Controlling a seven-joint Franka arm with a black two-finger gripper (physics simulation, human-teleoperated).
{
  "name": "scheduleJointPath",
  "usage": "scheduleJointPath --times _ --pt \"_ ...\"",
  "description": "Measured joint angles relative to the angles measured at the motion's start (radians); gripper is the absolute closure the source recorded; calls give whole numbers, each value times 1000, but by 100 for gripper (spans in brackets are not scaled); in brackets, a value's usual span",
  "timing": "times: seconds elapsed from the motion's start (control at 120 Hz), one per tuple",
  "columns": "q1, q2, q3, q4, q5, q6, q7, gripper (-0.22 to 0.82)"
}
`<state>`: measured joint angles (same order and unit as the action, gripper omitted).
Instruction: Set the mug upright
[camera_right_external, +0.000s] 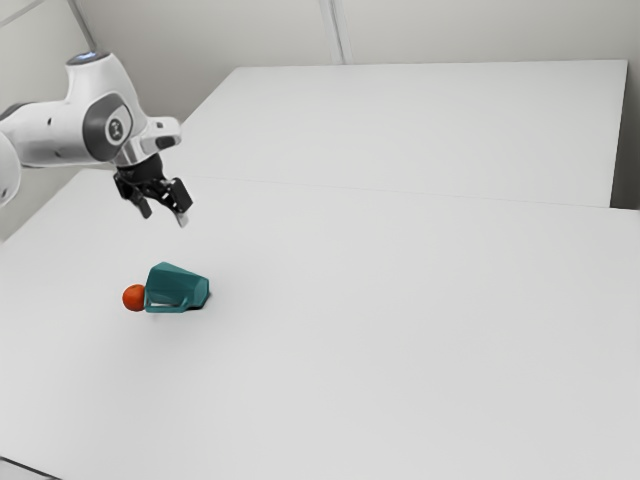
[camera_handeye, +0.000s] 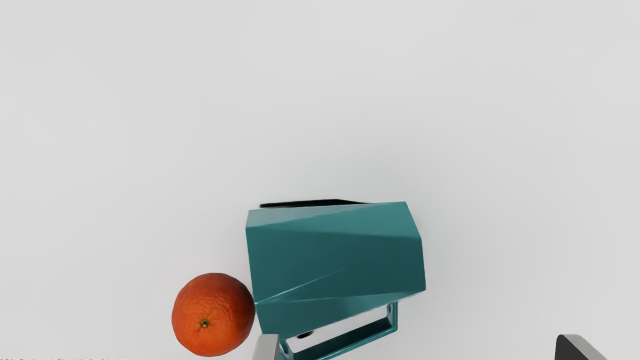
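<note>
My gripper (camera_right_external: 164, 214) hangs in the air above the table, higher than the mug, with its fingers spread. A teal faceted mug (camera_right_external: 176, 287) lies on its side on the table, its handle on the side toward the exterior view's bottom. In the wrist view the gripper (camera_handeye: 417, 347) is open, its two fingertips wide apart with nothing held. One fingertip overlaps the picture of the handle of the mug (camera_handeye: 335, 255); the hand is still well above it.
An orange (camera_right_external: 134, 297) rests on the table (camera_right_external: 400, 330) at the mug's end on the exterior view's left; in the wrist view the orange (camera_handeye: 213, 314) lies right beside the mug, seemingly against it. A pale panel (camera_right_external: 420, 125) stands behind the table.
</note>
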<state>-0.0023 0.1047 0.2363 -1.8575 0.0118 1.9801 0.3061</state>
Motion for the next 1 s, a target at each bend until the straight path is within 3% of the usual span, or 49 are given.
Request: scheduleJointPath --times 0.108,0.258,0.7,1.0 --pt "23 -5 0 -8 -16 10 0 0" --pt "153 13 6 3 -137 -13 40 0" --pt "308 257 8 151 -454 -267 282 0" --pt "351 379 -10 231 -614 -394 431 0"
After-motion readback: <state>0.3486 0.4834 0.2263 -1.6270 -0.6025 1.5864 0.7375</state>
